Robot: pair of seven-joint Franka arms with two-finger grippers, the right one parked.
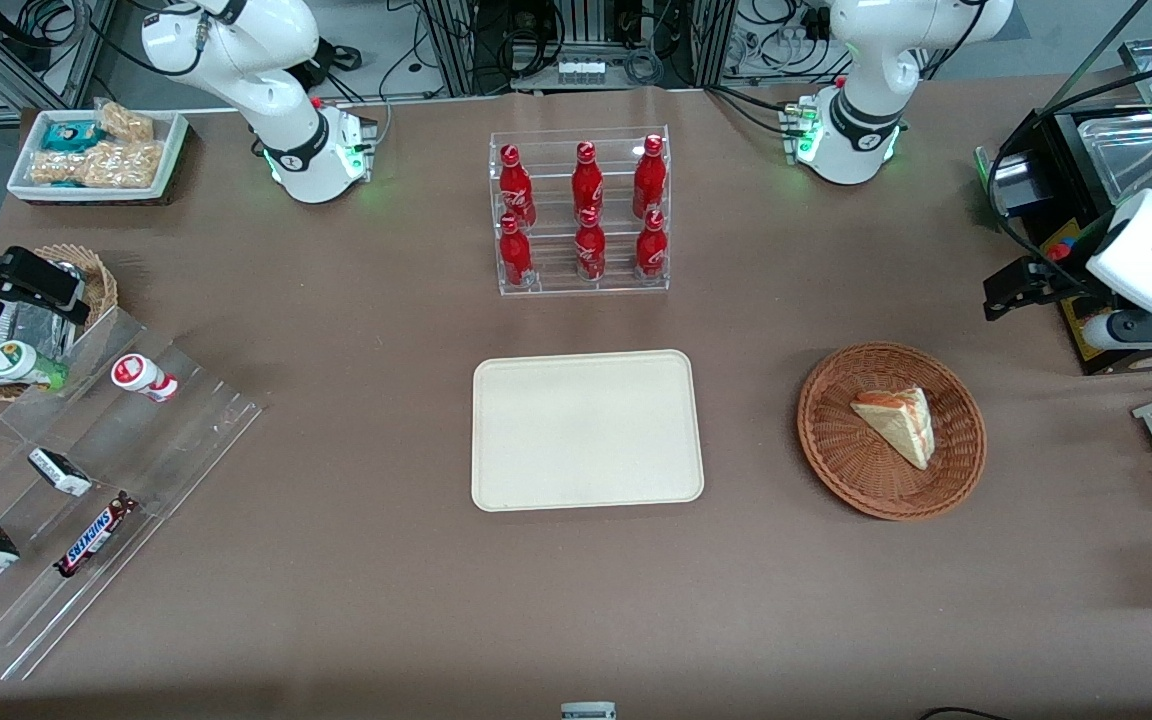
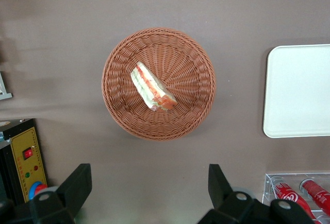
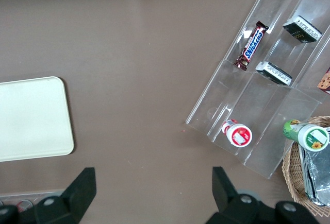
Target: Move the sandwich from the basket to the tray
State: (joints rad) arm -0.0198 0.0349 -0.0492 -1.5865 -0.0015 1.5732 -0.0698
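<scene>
The pale triangular sandwich wedge is lying in the round reddish-brown wicker basket; nothing is grasped. The left gripper is hanging high above, fingers spread. Next, I'd say, descend and pinch. The cream plastic tray is waiting nearby, path unobstructed.

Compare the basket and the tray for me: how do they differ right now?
The basket is round, reddish-brown woven wicker; the tray is rectangular, smooth cream plastic. The basket holds the sandwich; the tray holds nothing. Both are shallow and sit on the table. The gripper hovers open above the basket.
</scene>
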